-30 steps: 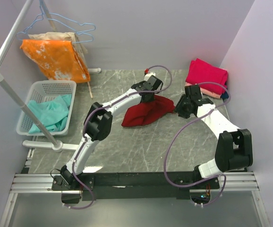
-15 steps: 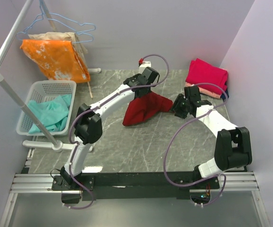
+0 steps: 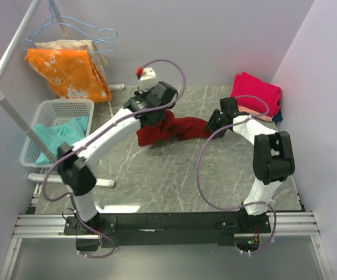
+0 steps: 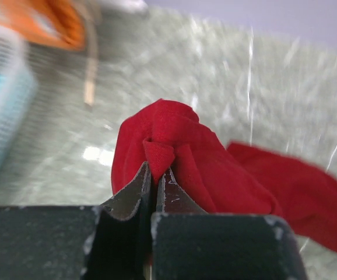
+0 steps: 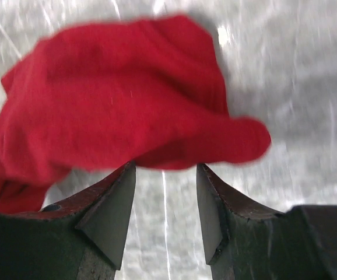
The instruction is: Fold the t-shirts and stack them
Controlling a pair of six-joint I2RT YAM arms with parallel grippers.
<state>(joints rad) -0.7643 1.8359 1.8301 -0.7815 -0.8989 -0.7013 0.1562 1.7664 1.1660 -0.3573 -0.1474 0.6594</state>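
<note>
I had the left gripper (image 4: 155, 169) pinched tight on a small fold of the maroon t-shirt (image 4: 180, 157), its jaws closed with only a nub of cloth between the tips. In the overhead view that arm reached well out over the marble table (image 3: 174, 186), carrying its end of the shirt toward the far left. The cloth trailed from there to the right in a crumpled, rope-like band lying on the tabletop, not yet spread flat. The right gripper (image 5: 165, 169) sat at the other end of that band with its jaws standing apart. From its wrist camera I saw bare table through the gap and the shirt's bunched edge just past the fingertips, so it had hold of nothing. I judged the point of this arrangement was to take the shirt at two opposite ends and draw it out before any fold. That would leave the right side needing to close on the edge in front of it. The folded bright pink shirt (image 3: 256, 93) lay on its pile at the far right corner, near the right arm, where a finished shirt would presumably go. A teal shirt (image 3: 63, 143) waited in the white basket (image 3: 46, 111) on the left.
</note>
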